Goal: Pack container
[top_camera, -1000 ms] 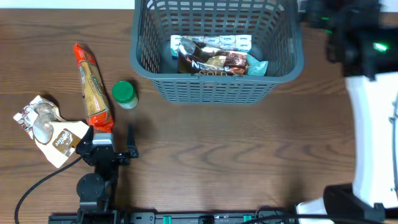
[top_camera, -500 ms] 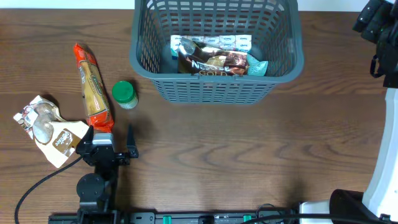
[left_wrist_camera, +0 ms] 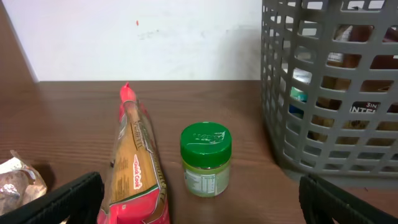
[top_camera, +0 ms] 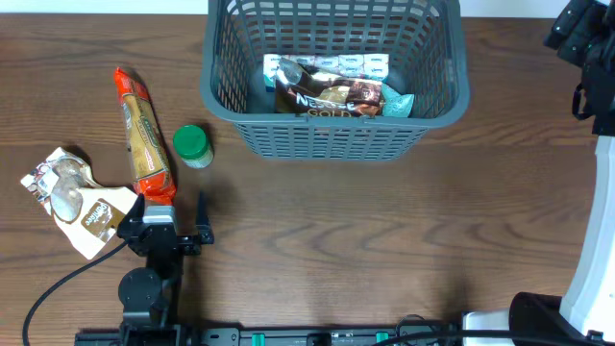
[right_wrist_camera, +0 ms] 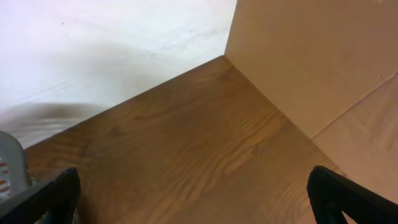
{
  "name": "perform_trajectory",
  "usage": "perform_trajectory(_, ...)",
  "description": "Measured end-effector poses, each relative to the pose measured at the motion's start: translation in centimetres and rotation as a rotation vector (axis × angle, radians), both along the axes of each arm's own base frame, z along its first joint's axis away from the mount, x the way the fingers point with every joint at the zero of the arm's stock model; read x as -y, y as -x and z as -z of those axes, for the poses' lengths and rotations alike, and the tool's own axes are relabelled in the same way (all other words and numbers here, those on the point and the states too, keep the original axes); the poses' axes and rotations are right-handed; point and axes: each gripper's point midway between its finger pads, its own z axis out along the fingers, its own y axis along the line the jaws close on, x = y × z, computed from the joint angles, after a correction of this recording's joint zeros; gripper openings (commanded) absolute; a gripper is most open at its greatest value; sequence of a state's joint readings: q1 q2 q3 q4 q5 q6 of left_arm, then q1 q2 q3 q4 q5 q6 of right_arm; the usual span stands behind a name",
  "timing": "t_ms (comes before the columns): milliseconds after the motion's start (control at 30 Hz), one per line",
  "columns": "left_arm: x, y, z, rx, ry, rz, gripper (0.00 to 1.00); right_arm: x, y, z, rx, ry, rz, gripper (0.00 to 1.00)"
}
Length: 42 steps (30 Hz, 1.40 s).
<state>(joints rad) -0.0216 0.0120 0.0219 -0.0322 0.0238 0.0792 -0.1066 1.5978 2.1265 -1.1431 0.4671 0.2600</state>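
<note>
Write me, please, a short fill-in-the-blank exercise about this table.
The small jar has a ____ lid. Seen from overhead, the long orange packet lies on the jar's ____ side. The left gripper has its jaws ____. Outside the container, ____ items lie on the table.
Missing words: green; left; open; three.

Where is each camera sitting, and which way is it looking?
Overhead: above the table, looking straight down on the container, the left gripper and the right arm.
Left wrist: low over the table, facing the green-lidded jar and orange packet; its open fingers fill the bottom corners.
Right wrist: tilted down at the table's bare corner by the white wall; its open fingers show below.
Shared: overhead and left wrist both see jar, packet and container.
</note>
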Motion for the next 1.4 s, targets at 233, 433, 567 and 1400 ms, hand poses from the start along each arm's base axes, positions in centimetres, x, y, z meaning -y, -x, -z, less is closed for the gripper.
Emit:
perform_trajectory(233, 0.8, 0.0, -0.3, 0.010, 0.011, 0.048, 0.99, 0.0, 0.0, 0.0, 0.000, 0.000, 0.000, 0.99)
perform_trajectory(433, 1.3, 1.0, -0.3, -0.091, 0.083, 0.066, 0.99, 0.0, 0.0, 0.0, 0.000, -0.001, -0.001, 0.99)
perform_trajectory(567, 0.4, 1.9, -4.3, -0.117, 0.097, 0.010, 0.99, 0.0, 0.0, 0.0, -0.001, -0.002, -0.002, 0.99)
perform_trajectory(1400, -2.6, -5.1, -18.9, -0.392, 0.080, -0.195, 0.98, -0.1, 0.0, 0.1, -0.001, -0.002, -0.003, 0.99)
